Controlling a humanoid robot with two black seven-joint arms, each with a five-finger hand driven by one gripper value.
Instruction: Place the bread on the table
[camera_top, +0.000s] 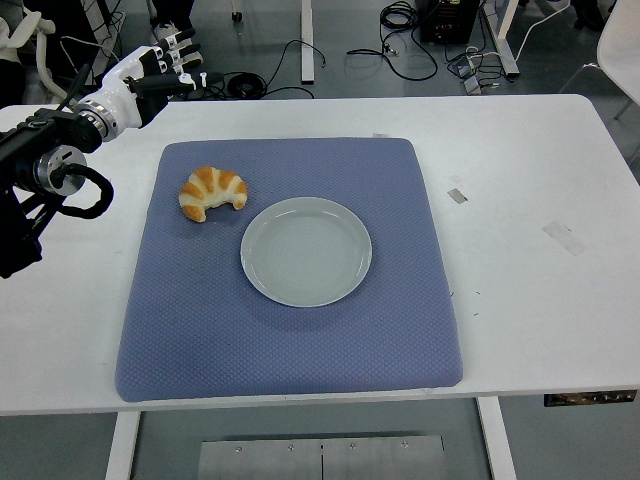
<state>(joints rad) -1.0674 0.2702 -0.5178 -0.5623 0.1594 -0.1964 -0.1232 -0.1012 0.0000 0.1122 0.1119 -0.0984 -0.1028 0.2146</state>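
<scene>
A golden croissant (211, 192) lies on the blue mat (290, 330), near its far left corner, just left of an empty grey plate (306, 251). My left hand (160, 68) is white with black fingertips. It hovers over the table's far left edge, well behind and left of the croissant, fingers relaxed and holding nothing. The right arm is out of view.
The white table (540, 200) extends right of the mat, with small tape marks (563, 236) on it. Cables (290, 60) lie on the floor behind the table.
</scene>
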